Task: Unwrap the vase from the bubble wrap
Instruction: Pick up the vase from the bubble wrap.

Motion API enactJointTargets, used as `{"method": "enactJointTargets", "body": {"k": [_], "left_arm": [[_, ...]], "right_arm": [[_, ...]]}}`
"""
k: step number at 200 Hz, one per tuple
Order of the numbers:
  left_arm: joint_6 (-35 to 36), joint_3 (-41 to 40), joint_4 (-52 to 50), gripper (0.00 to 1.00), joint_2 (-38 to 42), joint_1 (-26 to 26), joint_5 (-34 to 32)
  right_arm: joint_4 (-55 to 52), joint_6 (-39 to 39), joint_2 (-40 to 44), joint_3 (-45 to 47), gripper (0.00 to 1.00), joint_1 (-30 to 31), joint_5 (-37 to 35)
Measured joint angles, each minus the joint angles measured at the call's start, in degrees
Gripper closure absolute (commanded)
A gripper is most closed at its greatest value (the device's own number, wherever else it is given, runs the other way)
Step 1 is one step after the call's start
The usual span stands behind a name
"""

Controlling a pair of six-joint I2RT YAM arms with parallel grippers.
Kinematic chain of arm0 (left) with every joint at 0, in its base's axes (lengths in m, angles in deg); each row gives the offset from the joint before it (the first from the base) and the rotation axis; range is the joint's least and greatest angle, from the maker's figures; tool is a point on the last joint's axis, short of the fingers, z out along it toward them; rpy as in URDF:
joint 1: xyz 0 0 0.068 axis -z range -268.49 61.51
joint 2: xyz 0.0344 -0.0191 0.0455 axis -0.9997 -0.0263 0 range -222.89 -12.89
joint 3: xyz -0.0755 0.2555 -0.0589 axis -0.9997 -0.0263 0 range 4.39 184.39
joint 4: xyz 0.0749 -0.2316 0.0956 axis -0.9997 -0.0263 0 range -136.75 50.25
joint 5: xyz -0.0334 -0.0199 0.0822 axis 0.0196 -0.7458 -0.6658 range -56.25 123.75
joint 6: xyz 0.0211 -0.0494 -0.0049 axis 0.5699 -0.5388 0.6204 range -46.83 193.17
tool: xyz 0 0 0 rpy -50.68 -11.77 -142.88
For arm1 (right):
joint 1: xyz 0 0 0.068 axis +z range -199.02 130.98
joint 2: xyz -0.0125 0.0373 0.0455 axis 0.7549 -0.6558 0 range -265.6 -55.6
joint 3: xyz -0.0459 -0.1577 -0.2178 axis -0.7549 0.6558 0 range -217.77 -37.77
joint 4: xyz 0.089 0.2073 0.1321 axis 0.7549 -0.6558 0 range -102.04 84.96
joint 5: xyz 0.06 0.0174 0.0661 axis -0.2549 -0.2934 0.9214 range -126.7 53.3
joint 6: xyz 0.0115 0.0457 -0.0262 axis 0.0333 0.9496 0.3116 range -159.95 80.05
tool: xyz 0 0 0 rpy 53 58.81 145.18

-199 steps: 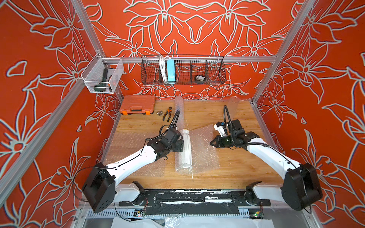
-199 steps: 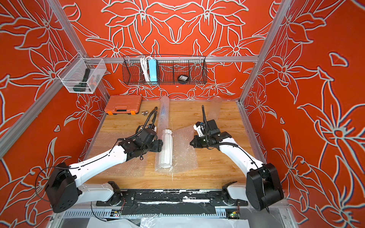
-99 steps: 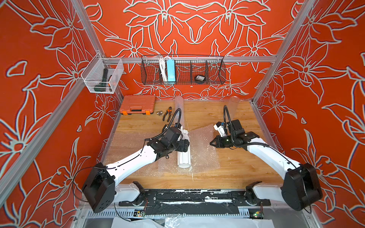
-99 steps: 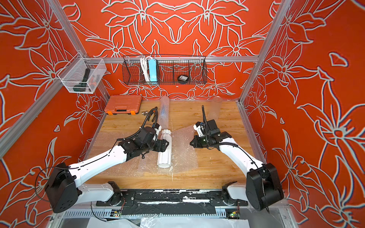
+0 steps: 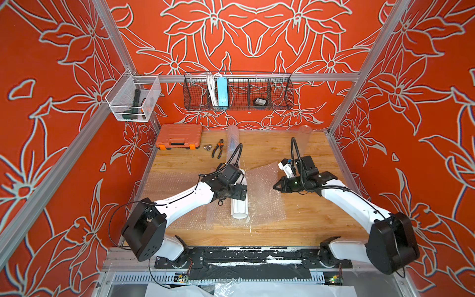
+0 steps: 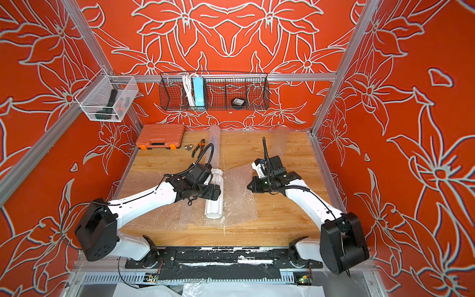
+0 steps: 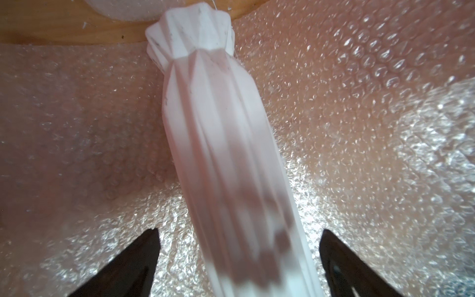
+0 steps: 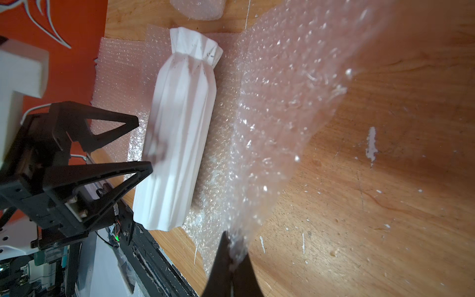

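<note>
Vase [image 5: 239, 208] lying on its side mid-tabletop [image 5: 308, 226], bare, on top of the opened bubble wrap [image 5: 264, 200]. Neck end points at the back wall, base toward the robot.

Left gripper [image 7: 239, 231] is wide, jaws straddling the vase body with a gap on both sides in the left wrist view (no contact that I can see there).

Right gripper [image 8: 232, 246] is clamped on the sheet's right edge, up off the wood, so the wrap slopes down from the pinch to the vase. Under the vase the sheet lies flat.

Second flat sheet [image 5: 174, 185] sits near the tabletop's left edge, partly under the left arm.

Two rolled tubes of wrap are at the back: one [image 5: 232, 138] behind the vase, one [image 5: 303, 138] near the right rear corner.

Orange case [image 5: 179, 136] and pliers [image 5: 218, 147] are back left, well apart from the vase.
</note>
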Motion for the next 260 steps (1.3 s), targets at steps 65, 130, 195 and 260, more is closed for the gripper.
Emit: {"method": "enactJointTargets", "body": {"k": [65, 130, 195, 260], "left_arm": [[0.8, 1.9, -3.8, 0.03, -5.7, 0.3, 4.1], [0.7, 2.0, -3.8, 0.04, -8.4, 1.9, 5.2], [1.3, 2.4, -5.5, 0.08, -8.5, 2.2, 2.9], [2.6, 2.1, -8.9, 0.03, -8.2, 2.7, 3.6]], "right_arm": [[0.3, 0.0, -0.3, 0.0, 1.00, 0.0, -0.4], [0.4, 0.0, -0.3, 0.0, 1.00, 0.0, -0.5], [0.4, 0.0, -0.5, 0.0, 1.00, 0.0, -1.3], [0.4, 0.0, -0.9, 0.0, 1.00, 0.2, -1.5]]}}
